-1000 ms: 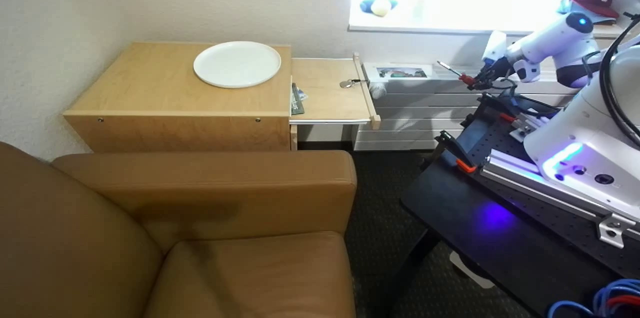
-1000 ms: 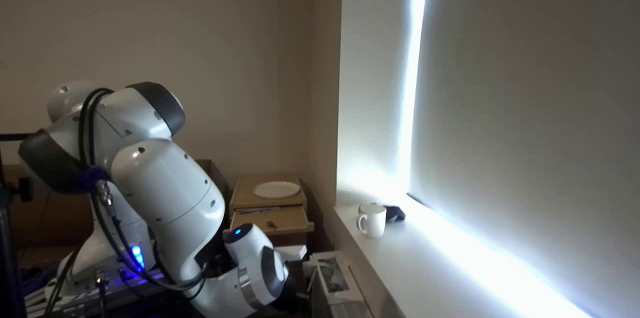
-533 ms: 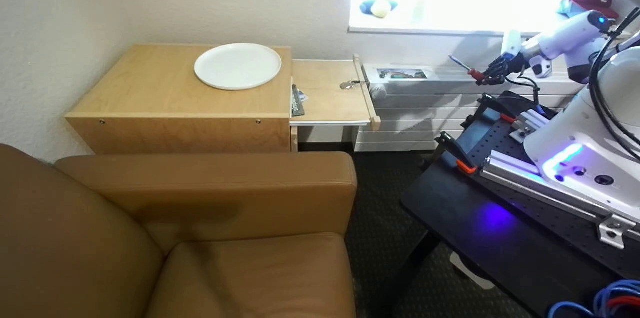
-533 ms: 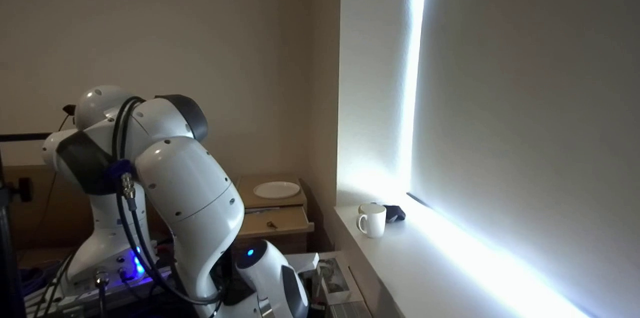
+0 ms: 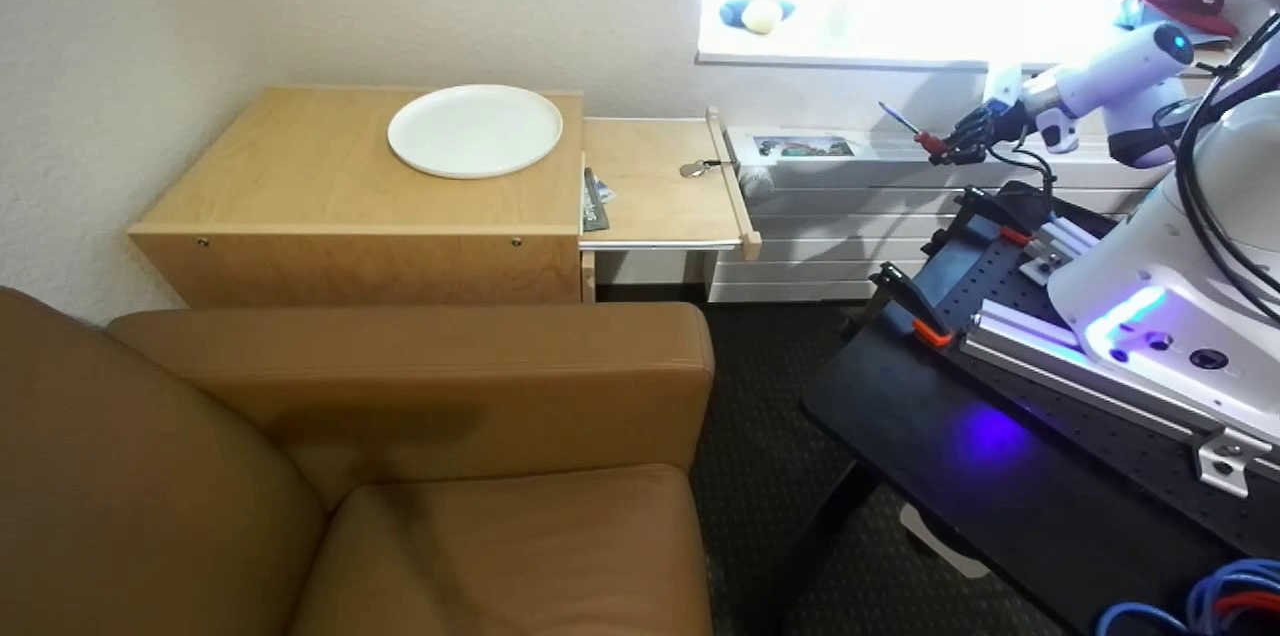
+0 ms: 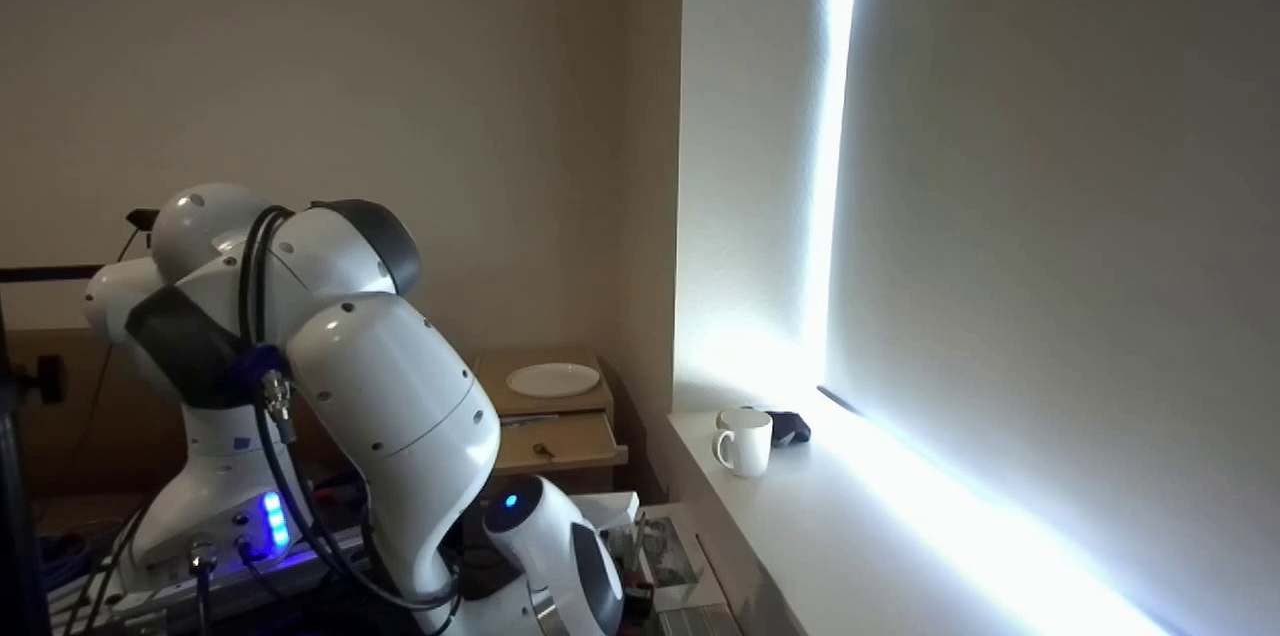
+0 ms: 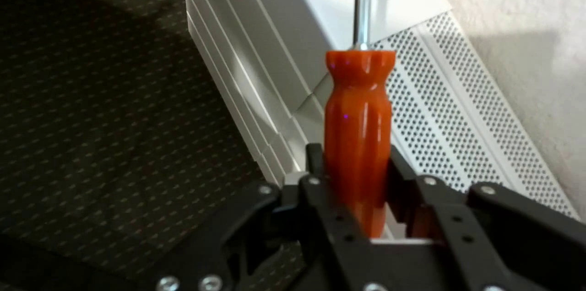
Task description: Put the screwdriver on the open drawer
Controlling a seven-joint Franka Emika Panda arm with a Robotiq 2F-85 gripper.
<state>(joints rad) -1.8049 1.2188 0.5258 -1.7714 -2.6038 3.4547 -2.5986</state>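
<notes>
My gripper (image 7: 355, 163) is shut on the orange-red handle of the screwdriver (image 7: 359, 112) in the wrist view. A pad sits on each side of the handle, and the metal shaft points away from me. In an exterior view the gripper (image 5: 955, 148) holds the screwdriver (image 5: 930, 143) in the air near the radiator, its shaft tilted up and to the left. The gripper is mostly hidden behind the arm in the other view. The open drawer (image 5: 660, 206) of pale wood (image 6: 575, 436) stands well to the left of the gripper; it also shows beyond the arm.
A small metal keyring-like item (image 5: 695, 168) and a dark grey piece (image 5: 595, 208) lie in the drawer. A white plate (image 5: 475, 131) rests on the nightstand (image 5: 300, 186). The radiator (image 5: 820, 201) carries a picture card (image 5: 803, 146). A mug (image 6: 745, 441) stands on the windowsill.
In an exterior view the gripper and screwdriver move right, then back left, ending slightly higher. The arm's upper links shift right and lower in the opposite view. The screwdriver stays held.
</notes>
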